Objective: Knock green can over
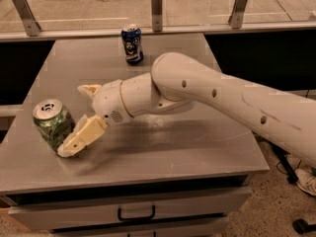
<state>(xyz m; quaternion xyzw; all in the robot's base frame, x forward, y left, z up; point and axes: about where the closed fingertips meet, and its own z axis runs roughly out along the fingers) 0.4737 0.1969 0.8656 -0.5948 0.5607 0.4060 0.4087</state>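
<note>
Obs.: green can point(52, 127) stands near the front-left corner of the grey table point(197, 147), silver top and pull tab up. Long axis is near vertical. The top may lean slightly away from the arm, but I cannot tell real tilt from viewing angle. It is not down yet.

Gripper point(74, 121) sits low over the table on the can's right side, at the end of the white arm point(222, 98), which reaches in from the right. The jaws are spread wide and hold nothing. The near finger point(84, 136) angles down toward the can's base and looks to be touching its lower right side, or just beside it; contact is not certain. The far finger point(90, 90) pokes up behind, apart from the can and level with its rim.

Key relation: the can lies directly left of the gripper, squarely in line with the arm's reach. There is bare tabletop to the can's left, then the table edge.

Judgement: a sideways push leftward should topple it. The near finger bears low on the body, so the can might slide rather than tip; contact higher up would tip it more surely.

Blue can point(132, 44) stands at the far edge, well apart and out of the path.
</note>
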